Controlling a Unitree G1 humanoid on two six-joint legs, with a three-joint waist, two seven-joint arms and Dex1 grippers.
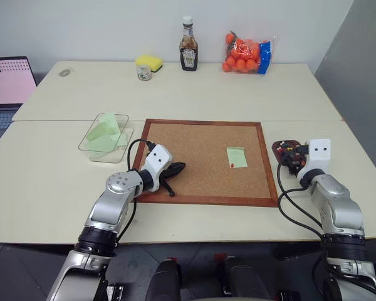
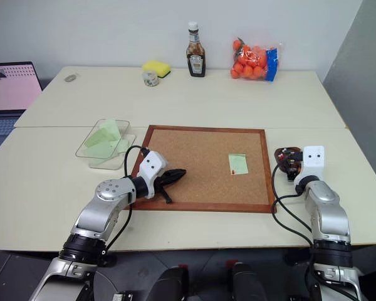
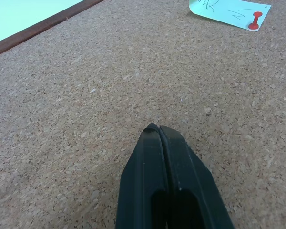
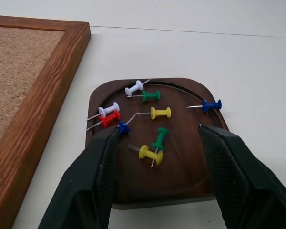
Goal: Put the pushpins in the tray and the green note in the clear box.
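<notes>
Several pushpins (image 4: 152, 143) already lie in the tray (image 4: 190, 176) under the part-open right gripper (image 4: 157, 186), and green slips sit in the clear box (image 1: 88, 143), yet one green note (image 1: 236, 157) remains pinned by a red pin (image 3: 255, 20) on the corkboard (image 1: 200, 150), ahead of the closed, empty left gripper (image 3: 159, 131)

No text, brand or number can be read anywhere. The sauce bottle (image 1: 188, 46) near the far edge of the table (image 1: 194, 94) carries a label too small to make out. The green note (image 3: 229, 10) pinned to the cork board (image 1: 200, 157) bears dark handwritten strokes that do not resolve into letters, and the laptop screen (image 1: 9, 81) at the table's left edge shows only a pinkish page.
</notes>
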